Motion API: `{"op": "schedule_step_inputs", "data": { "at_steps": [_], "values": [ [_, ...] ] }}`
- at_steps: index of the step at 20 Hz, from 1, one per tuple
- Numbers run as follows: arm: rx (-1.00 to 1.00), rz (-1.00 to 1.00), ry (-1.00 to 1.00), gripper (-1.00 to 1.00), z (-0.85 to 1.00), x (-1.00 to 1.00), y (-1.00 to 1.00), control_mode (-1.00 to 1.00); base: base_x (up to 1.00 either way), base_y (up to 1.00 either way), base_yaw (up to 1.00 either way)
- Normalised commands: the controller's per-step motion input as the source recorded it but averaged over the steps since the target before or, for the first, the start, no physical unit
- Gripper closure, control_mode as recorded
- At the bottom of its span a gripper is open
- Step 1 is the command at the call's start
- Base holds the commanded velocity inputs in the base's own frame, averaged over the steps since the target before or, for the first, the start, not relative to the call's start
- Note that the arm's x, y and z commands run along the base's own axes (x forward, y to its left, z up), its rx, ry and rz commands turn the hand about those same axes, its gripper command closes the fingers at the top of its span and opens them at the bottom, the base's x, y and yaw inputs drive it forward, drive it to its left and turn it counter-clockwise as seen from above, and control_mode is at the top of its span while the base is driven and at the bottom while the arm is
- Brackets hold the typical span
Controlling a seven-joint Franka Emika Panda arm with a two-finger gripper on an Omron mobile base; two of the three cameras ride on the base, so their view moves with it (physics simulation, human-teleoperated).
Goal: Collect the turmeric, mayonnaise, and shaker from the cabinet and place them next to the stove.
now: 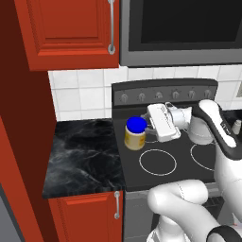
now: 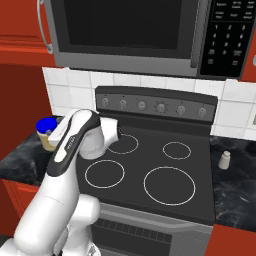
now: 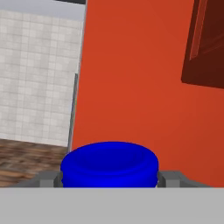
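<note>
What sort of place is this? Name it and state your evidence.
A home kitchen, rendered: a black glass-top stove with white ring burners, a black microwave mounted above it, and glossy red wall cabinets over a dark marbled counter.

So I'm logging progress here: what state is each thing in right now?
mayonnaise: upright, blue lid on, at the stove's left edge, between the tool's fingers.
tool: around the mayonnaise lid; grip or release unclear.
shaker: upright on the counter right of the stove.
stove: burners bare.
cabinet: door shut.
microwave: door shut.
</note>
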Motion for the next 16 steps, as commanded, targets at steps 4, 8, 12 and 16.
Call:
{"op": "schedule_step_inputs", "data": {
  "at_steps": [4,8,12,16],
  "values": [
    [0.0,0.0,0.0,1.0,-0.26,0.5,0.15,-1.0,0.0,0.0,0.0],
    [0.0,0.0,0.0,1.0,-0.29,0.51,0.05,-1.0,0.0,0.0,0.0],
    [0.0,-0.02,0.0,1.0,-0.26,0.5,0.1,-1.0,0.0,0.0,0.0],
    [0.0,-0.01,0.01,1.0,-0.26,0.49,0.15,-1.0,0.0,0.0,0.0]
  ]
}}
